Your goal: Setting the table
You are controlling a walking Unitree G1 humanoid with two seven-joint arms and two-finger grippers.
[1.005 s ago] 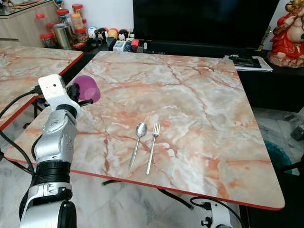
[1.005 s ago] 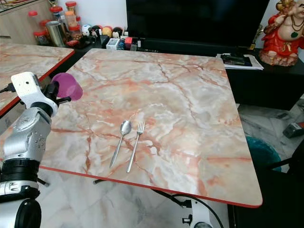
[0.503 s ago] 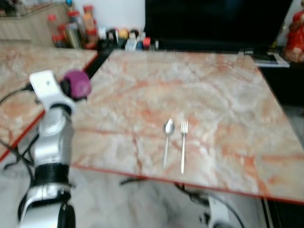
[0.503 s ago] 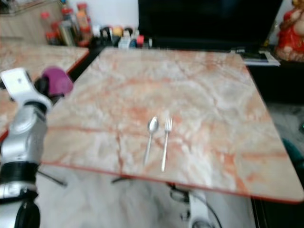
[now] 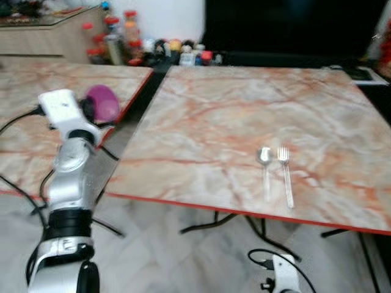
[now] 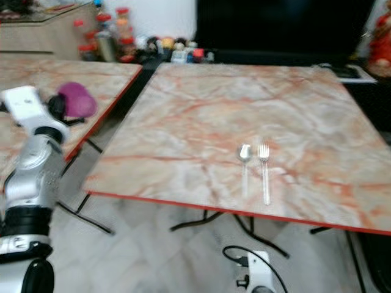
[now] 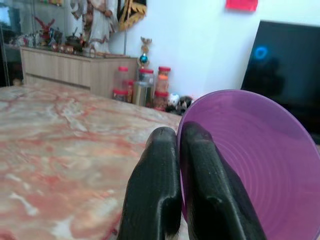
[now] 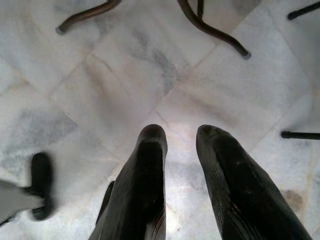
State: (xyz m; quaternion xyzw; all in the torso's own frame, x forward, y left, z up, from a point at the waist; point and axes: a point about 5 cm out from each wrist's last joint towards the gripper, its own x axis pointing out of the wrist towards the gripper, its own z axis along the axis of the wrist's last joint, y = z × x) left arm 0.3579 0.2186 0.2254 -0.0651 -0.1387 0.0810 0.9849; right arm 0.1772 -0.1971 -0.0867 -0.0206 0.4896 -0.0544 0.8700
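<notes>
A purple bowl (image 5: 102, 103) is held up at the left, its rim pinched by my left gripper (image 7: 177, 145), which is shut on it. The bowl (image 7: 250, 165) hangs over the edge of the left marble table (image 5: 24, 146). On the main marble table (image 5: 244, 122) a spoon (image 5: 265, 160) and a fork (image 5: 285, 174) lie side by side near the front edge. My right gripper (image 8: 177, 137) hangs low, pointing at the tiled floor, its fingers slightly apart with nothing between them.
Jars and small figures (image 5: 122, 43) line the back shelf beside a dark television (image 5: 293, 24). A gap separates the two tables. Black table legs (image 5: 208, 226) stand on the marble floor beneath the main table, and a cable loops in the air at my right arm.
The camera has swung left, so the main table and cutlery now sit further right in view. The left gripper still holds the purple bowl at the same height.
</notes>
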